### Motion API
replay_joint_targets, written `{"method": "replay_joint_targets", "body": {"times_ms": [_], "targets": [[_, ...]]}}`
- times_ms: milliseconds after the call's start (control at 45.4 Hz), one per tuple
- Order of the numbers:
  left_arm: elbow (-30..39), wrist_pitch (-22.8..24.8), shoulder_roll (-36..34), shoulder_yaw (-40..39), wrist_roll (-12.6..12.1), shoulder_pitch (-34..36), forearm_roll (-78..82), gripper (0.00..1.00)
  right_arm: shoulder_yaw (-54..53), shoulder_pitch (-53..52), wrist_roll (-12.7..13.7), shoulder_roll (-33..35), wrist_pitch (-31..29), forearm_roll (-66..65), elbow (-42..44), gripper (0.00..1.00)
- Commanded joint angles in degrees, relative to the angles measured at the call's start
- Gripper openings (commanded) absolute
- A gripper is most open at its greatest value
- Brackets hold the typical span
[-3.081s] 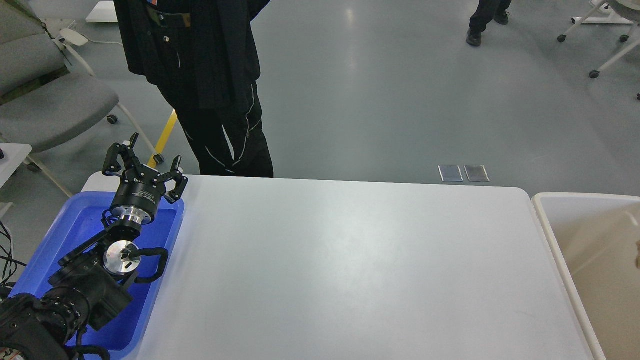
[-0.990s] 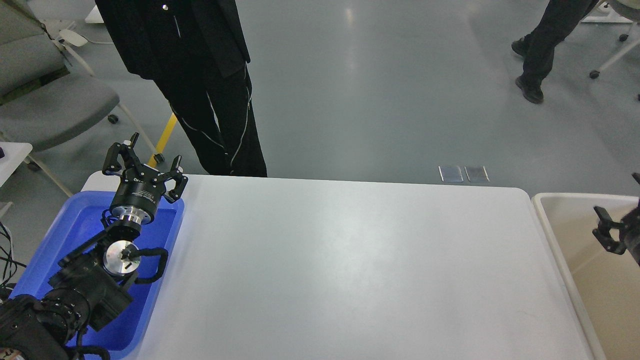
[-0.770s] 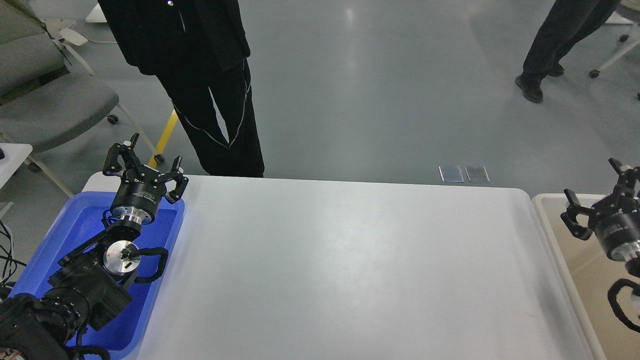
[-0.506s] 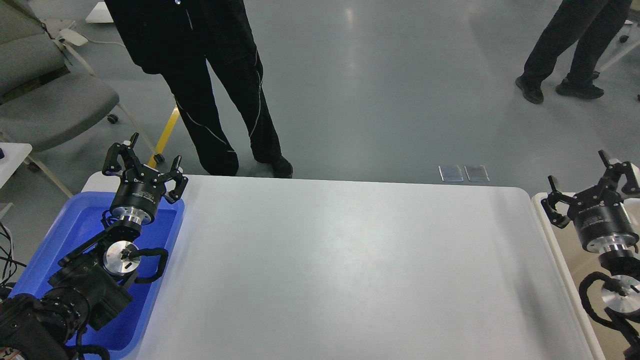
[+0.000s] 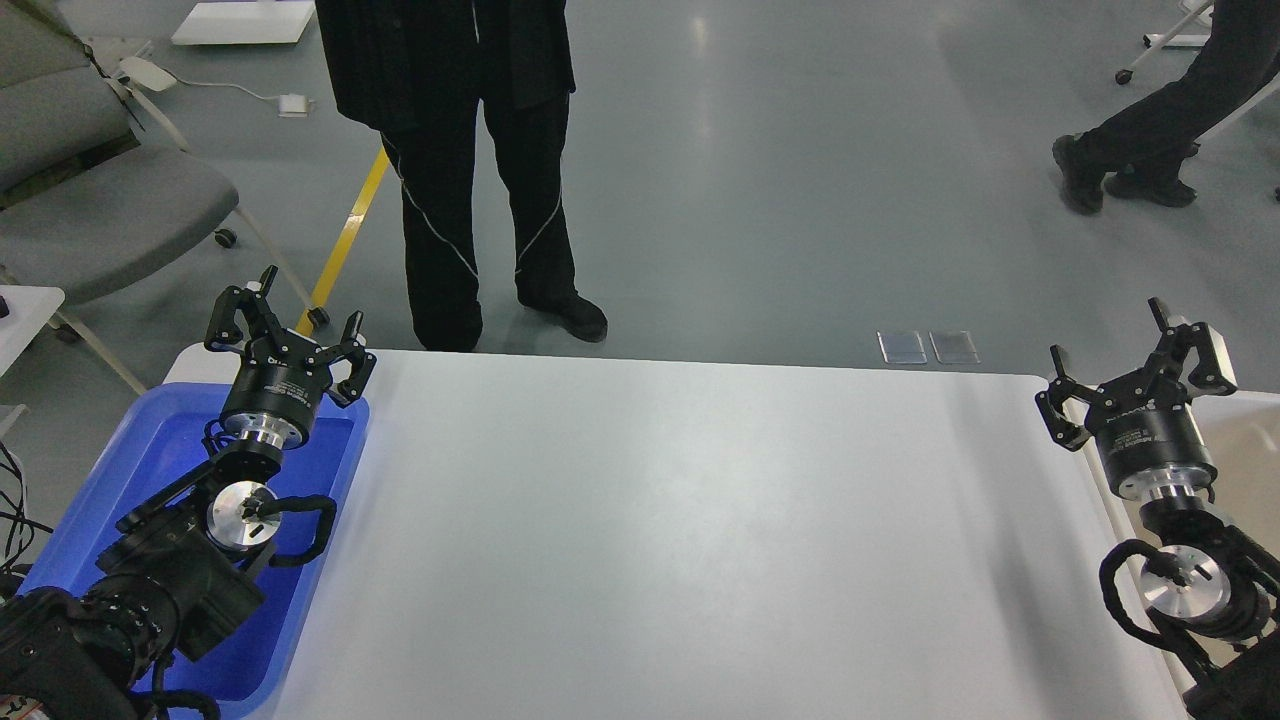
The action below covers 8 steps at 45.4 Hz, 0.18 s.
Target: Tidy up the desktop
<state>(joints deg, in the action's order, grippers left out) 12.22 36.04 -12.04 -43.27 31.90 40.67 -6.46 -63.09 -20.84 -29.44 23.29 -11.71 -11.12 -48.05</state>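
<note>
**Tabletop bare, both grippers raised and empty**

- Tabletop (image 5: 680,520): white, fills the middle of your view. No loose item shows anywhere on its surface.
- Blue tray (image 5: 150,450): sits at the tabletop's left edge. What you can see of its floor looks bare; your left arm hides much of it.
- Beige bin (image 5: 1245,430): stands at the tabletop's right edge, largely hidden behind your right arm. Its contents cannot be told.
- Left gripper (image 5: 290,325): held over the far end of the blue tray, fingers spread, grasping nothing.
- Right gripper (image 5: 1135,365): held over the seam between tabletop and beige bin, fingers spread, grasping nothing.
- Person in black (image 5: 470,150): stands on the floor just beyond the far edge.

Step in hand, as a judgement: the clearing looks finished, or you are waiting for things to be laid out. Your next move calls for something to pick; with nothing on the tabletop, hold both arms clear of the person.
</note>
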Motion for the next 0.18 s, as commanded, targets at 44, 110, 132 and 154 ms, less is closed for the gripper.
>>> {"method": "replay_joint_targets", "body": {"times_ms": [44,110,132,154], "targets": [[0.0,0.0,0.0,0.0,0.0,0.0,0.0,1.00,0.6,0.4,0.1,0.3,0.1,-0.7,0.0,1.00],[0.0,0.0,0.0,0.0,0.0,0.0,0.0,1.00,0.6,0.4,0.1,0.3,0.1,-1.6,0.0,1.00],[0.0,0.0,0.0,-0.1,0.0,0.0,0.0,1.00,0.6,0.4,0.1,0.3,0.2,-2.0,0.0,1.00],[0.0,0.0,0.0,0.0,0.0,0.0,0.0,1.00,0.6,0.4,0.2,0.3,0.2,-2.2,0.0,1.00]]}}
